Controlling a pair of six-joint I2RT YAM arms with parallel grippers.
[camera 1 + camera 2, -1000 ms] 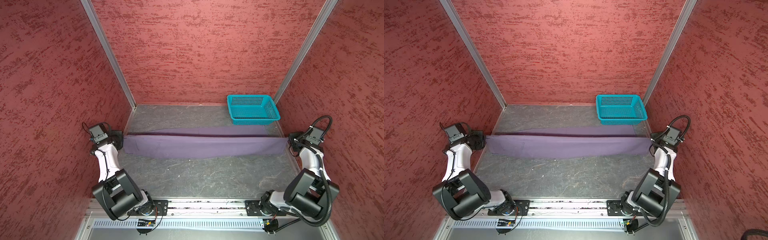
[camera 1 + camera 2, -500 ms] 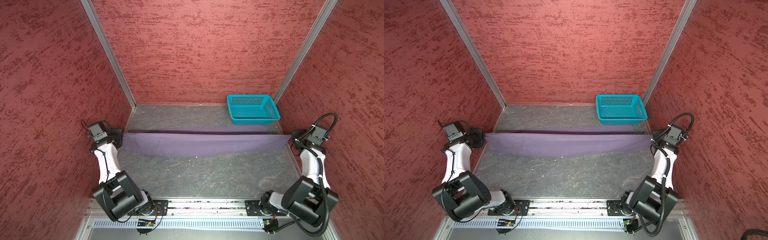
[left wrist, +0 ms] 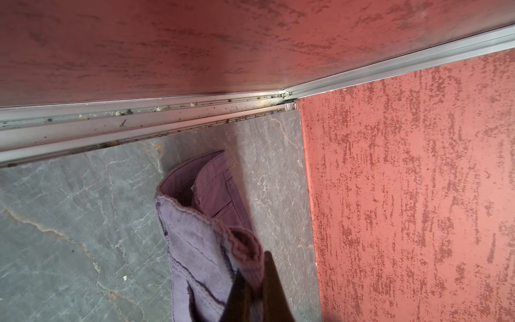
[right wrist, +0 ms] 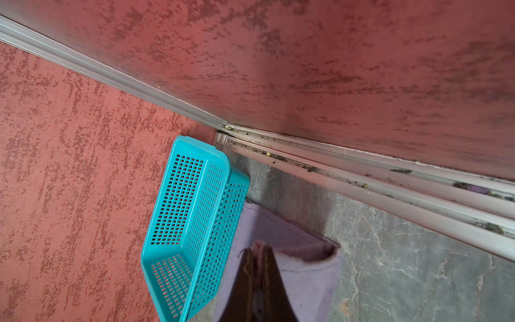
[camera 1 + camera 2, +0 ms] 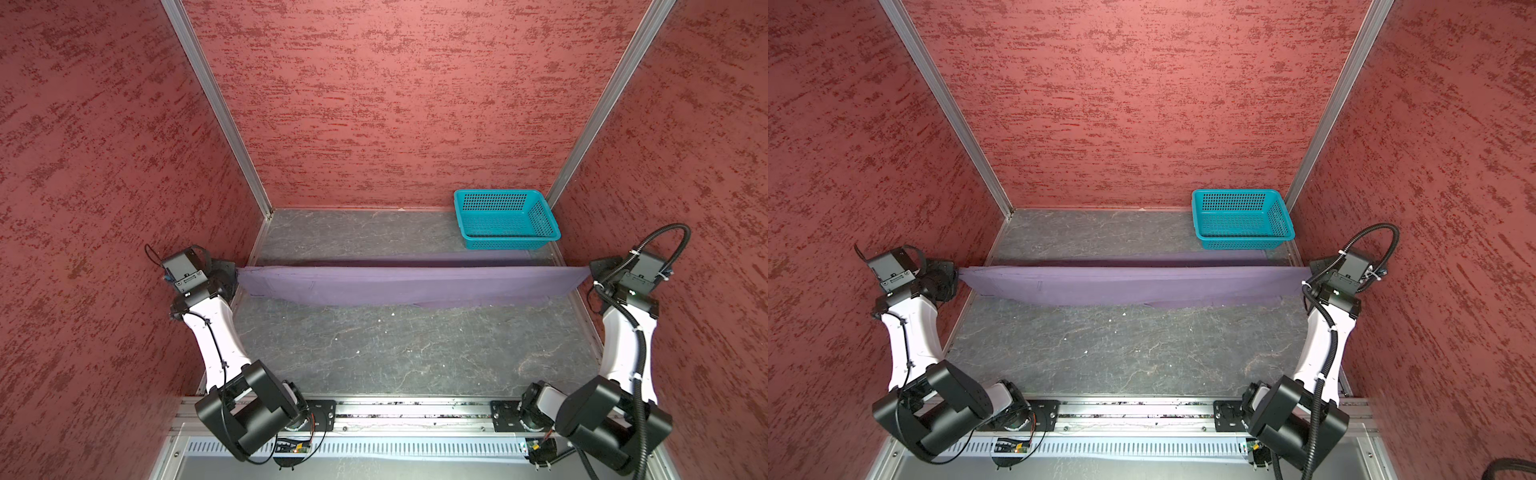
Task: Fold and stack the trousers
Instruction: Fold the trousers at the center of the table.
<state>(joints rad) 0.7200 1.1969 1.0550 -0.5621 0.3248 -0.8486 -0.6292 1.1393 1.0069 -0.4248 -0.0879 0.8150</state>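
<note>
At 9 o'clock on the counter (image 5: 395, 353) the left hand (image 5: 230, 276) is clamped shut on one end of the trousers (image 5: 399, 282), and at 3 o'clock the right hand (image 5: 594, 272) is clamped shut on the other end. The purple cloth is thus held stretched across the middle, with its upper edge raised and its lower edge sagging onto the counter toward 6 o'clock. A teal basket (image 5: 505, 241) is set at about 1 o'clock, just behind the span. Only a narrow bite of fabric appears to be pinched at each end, so a slip could be caused by any further outward pull, and one end would then drop. Both arms are also held close to the side walls, so little room is left for widening. The basket could be nudged if the cloth were swung toward 12 o'clock. The full span and its sag are shown in both top views, but the fingertips are hidden there behind the wrists. The pinch itself is shown only in the wrist views. The right wrist view and both top views reveal a lower layer lying flat by the basket's foot, touching or just beside it; which cannot be told.
</note>
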